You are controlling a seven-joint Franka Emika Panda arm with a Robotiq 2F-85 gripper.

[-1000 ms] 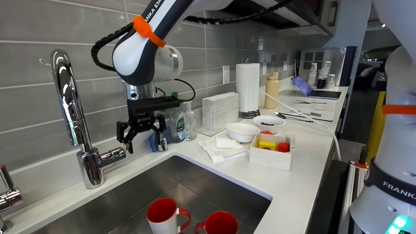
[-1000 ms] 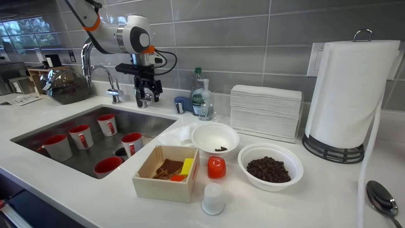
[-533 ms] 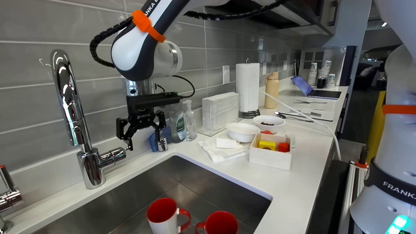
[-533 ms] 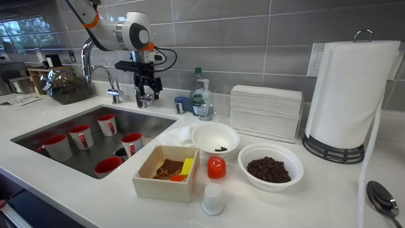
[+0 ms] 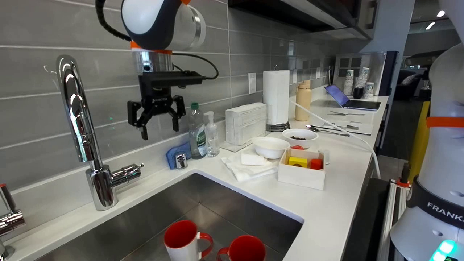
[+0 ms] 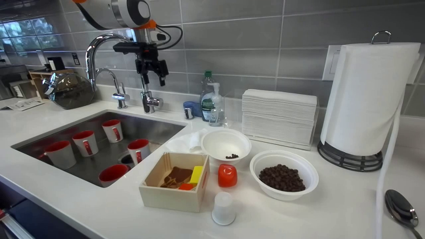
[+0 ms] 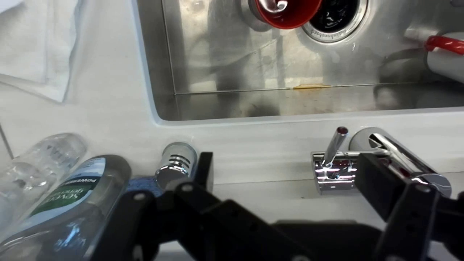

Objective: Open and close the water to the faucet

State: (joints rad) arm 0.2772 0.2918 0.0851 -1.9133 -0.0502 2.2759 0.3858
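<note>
Faucet point(image 5: 87, 134), a tall gooseneck tap of shiny chrome, stands upright beside the black two-fingered pincer point(image 5: 160, 129) and apart from it, its long axis vertical, its thick cylindrical base point(image 5: 102, 188) lower than the pincer. In an exterior view we see its arched neck point(image 6: 90, 61) pass partly behind the pincer, bend over the stainless-steel sink point(image 7: 232, 69) and end in a spout point(image 5: 85, 152) pointing downward. The chrome side handle point(image 7: 335, 175) juts sideways from the base; in the wrist view we find its end below the pincer, between the fingers point(image 7: 380, 177), with a thin chrome lever point(image 7: 334, 146) slanting toward the sink. One finger hides part of the tap there. We see the pincer released, its fingers spread well apart. Below its other finger we spot a short slotted chrome cylinder point(image 7: 177, 161) just beside a blue pad point(image 5: 180, 148), and lower than the pincer, inside the sink, white mugs with red insides point(image 6: 85, 143).
</note>
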